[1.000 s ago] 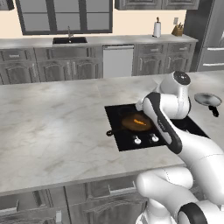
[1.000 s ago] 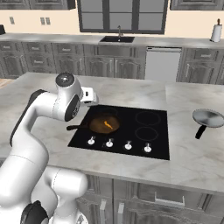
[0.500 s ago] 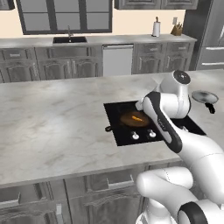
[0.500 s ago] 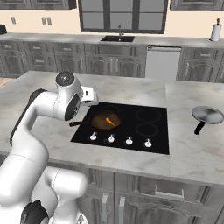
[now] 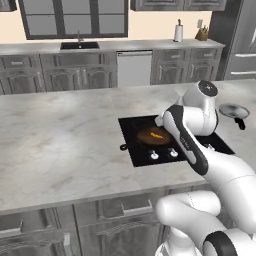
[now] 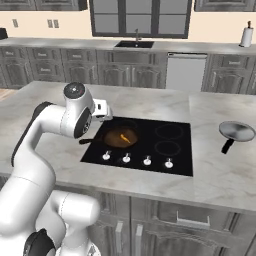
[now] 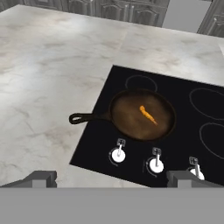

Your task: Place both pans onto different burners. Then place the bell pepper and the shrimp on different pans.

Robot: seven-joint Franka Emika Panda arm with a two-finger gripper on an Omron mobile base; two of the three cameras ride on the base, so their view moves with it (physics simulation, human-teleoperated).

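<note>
While the cast-iron skillet [image 7: 142, 114] already sits on the front-left burner of the cooktop [image 6: 175, 155], with the shrimp [image 7: 148, 114] lying inside it near the middle, roughly half of the job looks done. That skillet's short handle points off the cooktop's left edge, over the marble counter [image 5: 60, 145]. The steel pan [image 6: 236, 132] rests on the counter well to the right of the cooktop, its black handle angled toward the front, so it has yet to be carried onto one of the free burners [image 7: 208, 101] at the cooktop's right side. No bell pepper can be made out on or around the cooktop; I judge it remains to be fetched and set in the steel pan once that pan is in place. The gripper [image 7: 116, 179] hangs above the cooktop's front-left corner, looking down over the knobs [image 7: 118, 154], its fingers spread wide apart and holding nothing. What remains, as I read it, is moving the second pan and then placing the pepper in it.
</note>
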